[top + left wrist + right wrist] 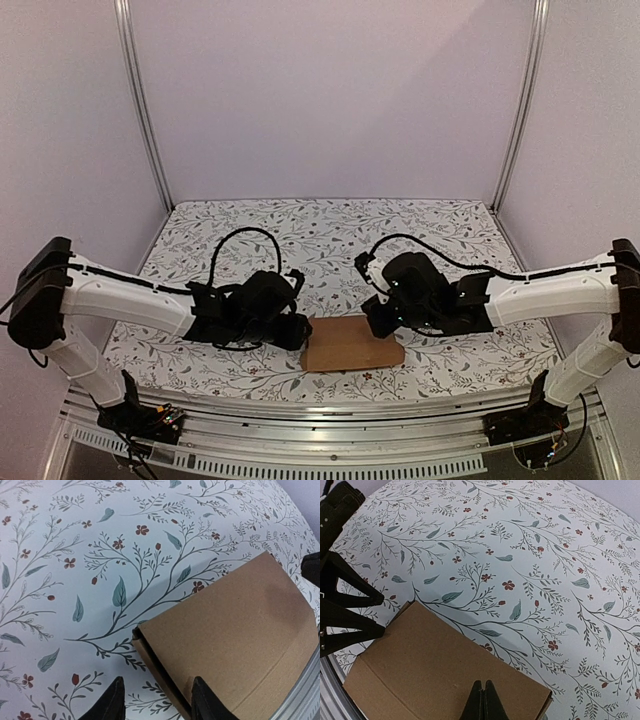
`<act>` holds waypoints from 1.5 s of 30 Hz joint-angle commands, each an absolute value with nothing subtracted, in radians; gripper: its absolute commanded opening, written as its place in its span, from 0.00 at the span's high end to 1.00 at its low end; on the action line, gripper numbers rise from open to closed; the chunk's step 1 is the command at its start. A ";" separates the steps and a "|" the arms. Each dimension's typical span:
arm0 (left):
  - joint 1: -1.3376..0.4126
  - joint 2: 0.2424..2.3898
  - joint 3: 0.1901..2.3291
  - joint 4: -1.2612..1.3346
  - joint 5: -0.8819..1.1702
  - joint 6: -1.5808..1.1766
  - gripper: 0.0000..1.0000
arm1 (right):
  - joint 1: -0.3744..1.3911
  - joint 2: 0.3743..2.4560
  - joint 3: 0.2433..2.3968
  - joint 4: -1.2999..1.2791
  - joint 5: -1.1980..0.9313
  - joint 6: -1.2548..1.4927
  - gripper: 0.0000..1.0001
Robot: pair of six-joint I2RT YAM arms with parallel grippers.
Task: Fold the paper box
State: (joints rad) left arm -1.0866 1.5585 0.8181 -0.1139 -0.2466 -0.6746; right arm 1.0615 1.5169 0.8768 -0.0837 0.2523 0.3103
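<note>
The paper box (350,345) lies flat near the front edge of the table (300,225); the right pincer (482,702), clenched and empty, hovers above its top. The left pincer (157,705) stands released around the box's edge; next it must pinch that flap and lift.

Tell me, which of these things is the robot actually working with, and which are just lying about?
Part of the job:
- paper box, lying flat
- left gripper, open, astride the box's edge
- right gripper, shut, over the box

Just there:
- flowered table cover
- metal rail at the near edge
</note>
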 commanded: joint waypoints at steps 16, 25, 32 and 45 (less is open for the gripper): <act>-1.063 1.685 0.807 -0.068 -0.128 -0.695 0.66 | 1.067 1.515 0.673 -0.091 0.200 0.433 1.00; -1.063 1.685 0.797 -0.083 -0.122 -0.700 0.71 | 1.067 1.553 0.649 -0.118 0.216 0.452 1.00; -1.064 1.665 0.811 -0.108 -0.114 -0.686 0.66 | 1.066 1.524 0.657 -0.143 0.230 0.453 0.98; -1.064 1.686 0.805 -0.094 -0.119 -0.690 0.67 | 1.066 1.240 0.714 -0.353 0.253 0.407 0.68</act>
State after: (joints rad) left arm -1.0721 1.6535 0.8265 -0.0265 -0.1379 -0.7029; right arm 1.0622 1.3506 0.6933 -0.2199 0.2344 0.4274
